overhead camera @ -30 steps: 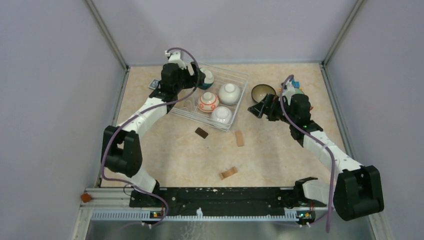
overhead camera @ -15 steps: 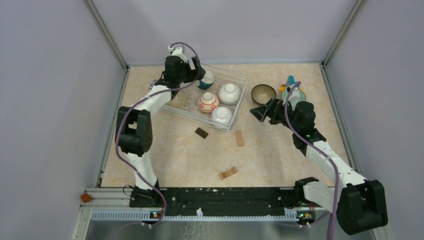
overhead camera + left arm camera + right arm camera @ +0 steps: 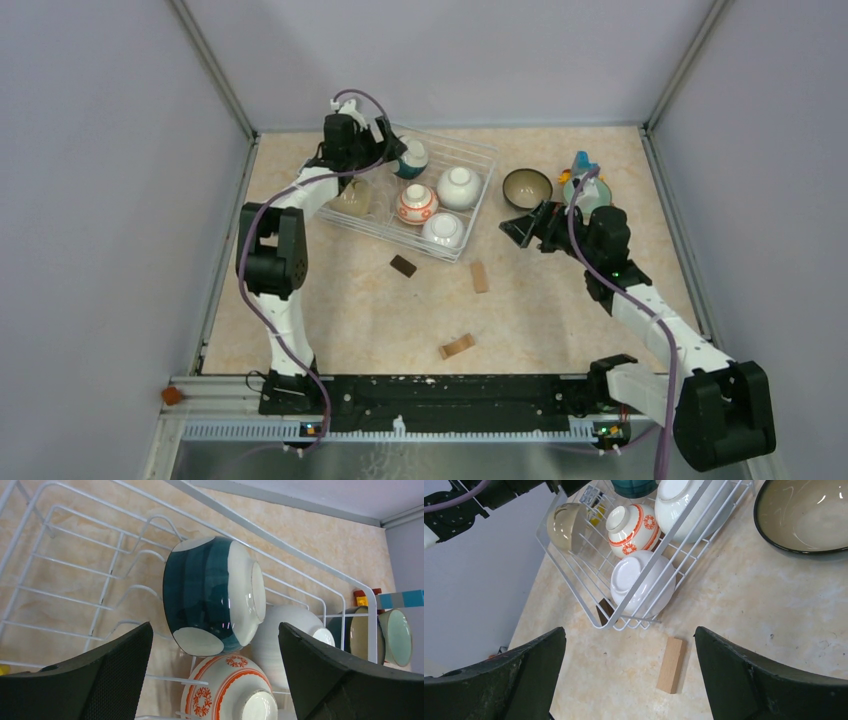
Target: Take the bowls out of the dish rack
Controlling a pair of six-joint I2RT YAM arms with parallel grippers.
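Your left gripper [image 3: 215, 680] is spread wide with nothing in it. It's parked at the far end of the dish rack [image 3: 481, 200] and lined up on the teal-and-white bowl [image 3: 210, 600], which is tipped on its side against the wires. I can't see either finger touching it.

Also in the rack:
- the orange-patterned bowl [image 3: 225, 692], upside down just beside the teal one
- a white bowl [image 3: 459, 187]
- another white bowl [image 3: 443, 229] at the near edge, bottom up
- a beige bowl [image 3: 352, 197] on the left side

Your right gripper [image 3: 629, 675] is wide open too, holding nothing. It hangs over the table just off the rack's right side, above a wooden block [image 3: 671, 665]. The dark-lined bowl [image 3: 527, 186] sits upright on the table outside the rack, and a pale green bowl [image 3: 397, 635] is further right.
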